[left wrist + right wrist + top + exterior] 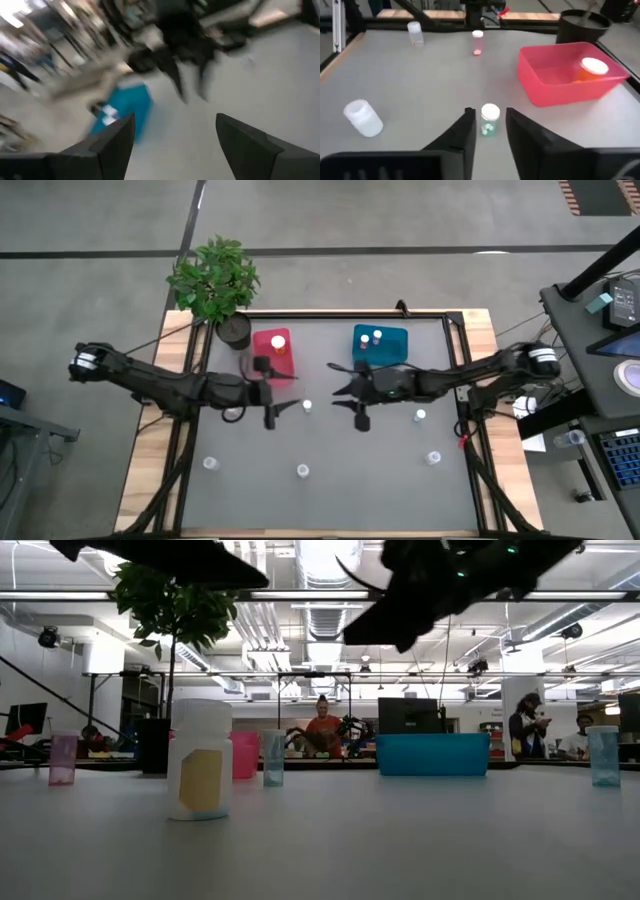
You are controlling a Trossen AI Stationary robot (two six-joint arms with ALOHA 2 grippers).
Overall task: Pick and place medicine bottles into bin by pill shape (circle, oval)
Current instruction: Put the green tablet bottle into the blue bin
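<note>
Grey concrete floor (100, 220), ceiling strip lights (320, 595), people (322, 722) at distant desks, dark monitor (407, 714)

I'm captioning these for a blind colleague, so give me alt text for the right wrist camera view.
The right gripper has its two dark fingers open above and short of a small white-capped bottle standing on the grey table. Beyond it, a pink-red bin holds one orange, white-capped bottle. Three more bottles stand elsewhere on the table, and a dark plant pot stands behind the bin.

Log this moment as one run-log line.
left gripper: open, empty | right gripper: empty, approaching a white-capped bottle | pink bin: one bottle | teal bin: two bottles
</note>
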